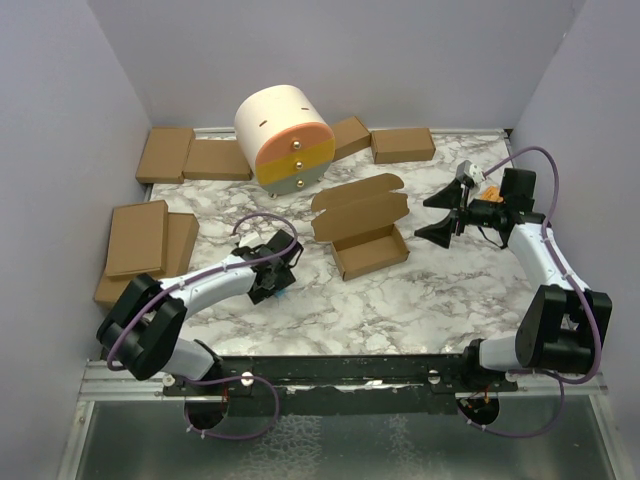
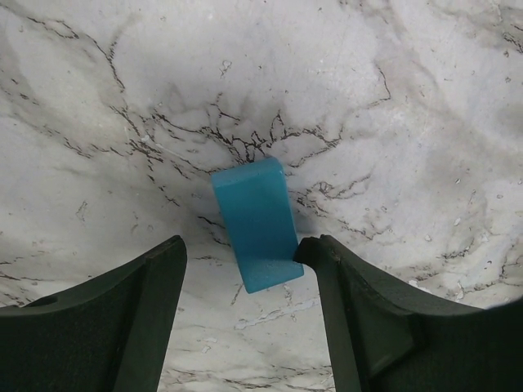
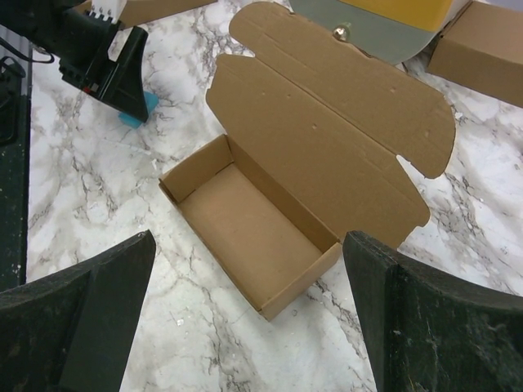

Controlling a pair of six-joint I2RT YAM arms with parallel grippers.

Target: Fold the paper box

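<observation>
loosely straddling blue block (image 2: 253, 220) on table (image 1: 450, 290) with left gripper (image 2: 241, 245), parted, nothing clamped; facing half-formed paper box (image 1: 370, 240), lid up, with right gripper (image 3: 249, 237) wide open, empty

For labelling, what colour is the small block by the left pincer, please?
Bright blue block; clearest in left wrist view.

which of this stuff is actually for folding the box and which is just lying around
For the job:
paper box, tray formed, lid open

Just lying about:
closed brown boxes at the left and along the back
round drawer unit
small blue block, under the left gripper
</observation>
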